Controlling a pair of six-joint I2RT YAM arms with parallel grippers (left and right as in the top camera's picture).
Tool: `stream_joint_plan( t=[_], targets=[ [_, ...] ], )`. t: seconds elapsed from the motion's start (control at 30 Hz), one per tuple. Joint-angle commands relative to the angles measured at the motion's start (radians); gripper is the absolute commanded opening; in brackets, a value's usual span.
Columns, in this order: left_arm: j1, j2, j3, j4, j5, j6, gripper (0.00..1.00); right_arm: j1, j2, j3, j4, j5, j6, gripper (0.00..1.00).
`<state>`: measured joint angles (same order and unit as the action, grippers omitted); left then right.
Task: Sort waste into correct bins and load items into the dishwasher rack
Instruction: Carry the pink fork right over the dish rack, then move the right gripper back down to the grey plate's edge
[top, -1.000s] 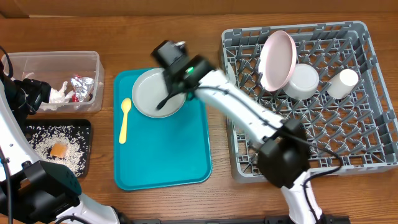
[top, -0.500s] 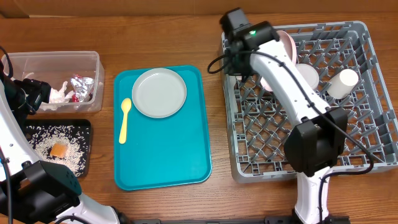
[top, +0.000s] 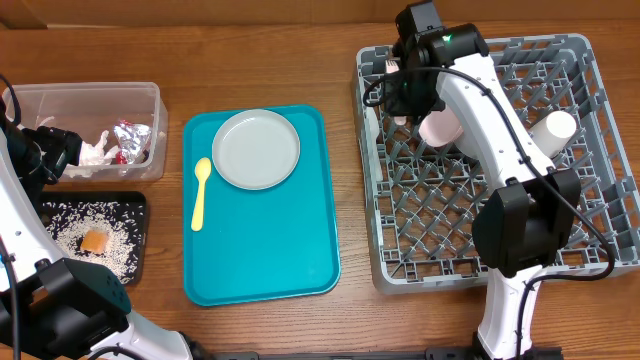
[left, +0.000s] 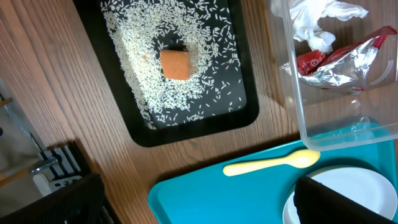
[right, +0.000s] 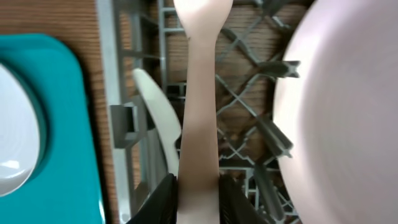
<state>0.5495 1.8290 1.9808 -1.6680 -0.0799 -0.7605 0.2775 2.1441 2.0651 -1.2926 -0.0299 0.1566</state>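
Observation:
My right gripper (right: 199, 186) is shut on a pinkish piece of cutlery (right: 200, 93), held over the back left part of the dishwasher rack (top: 372, 200). Below it a pale piece of cutlery (right: 155, 106) lies in the rack, and the pink plate (right: 342, 112) stands just to the right. The grey-green plate (top: 257, 148) and a yellow spoon (top: 200, 190) lie on the teal tray (top: 260, 250). My left gripper (left: 199, 211) hangs open at the far left near the bins. The clear tub (left: 298, 106) holds a napkin (left: 317, 22) and a foil wrapper (left: 342, 59). The black tray (left: 242, 118) holds rice (left: 186, 37) and an orange cube (left: 175, 64).
A small white cup (top: 560, 128) stands at the back right of the rack. The right arm stretches across the rack's middle and hides part of what stands there. Bare wooden table runs between the teal tray and the rack.
The right arm swung from over the grey-green plate on the teal tray to the rack's back left corner, carrying the pinkish cutlery. The left arm has not moved.

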Motion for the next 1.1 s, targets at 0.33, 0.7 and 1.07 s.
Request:
stream_joint_plan(
  t=[0.33, 0.7, 1.07],
  targets=[
    [-0.003, -0.008, -0.004, 0.001, -0.013, -0.014, 1.00, 0.010, -0.036, -0.042, 0.053, -0.050, -0.005, 0.71],
    [-0.003, -0.008, -0.004, 0.001, -0.013, -0.014, 1.00, 0.122, -0.086, -0.040, 0.074, -0.079, 0.079, 0.71],
    [-0.003, -0.008, -0.003, 0.001, -0.013, -0.014, 1.00, 0.366, -0.072, -0.044, 0.211, -0.125, 0.080, 0.90]
  ],
)
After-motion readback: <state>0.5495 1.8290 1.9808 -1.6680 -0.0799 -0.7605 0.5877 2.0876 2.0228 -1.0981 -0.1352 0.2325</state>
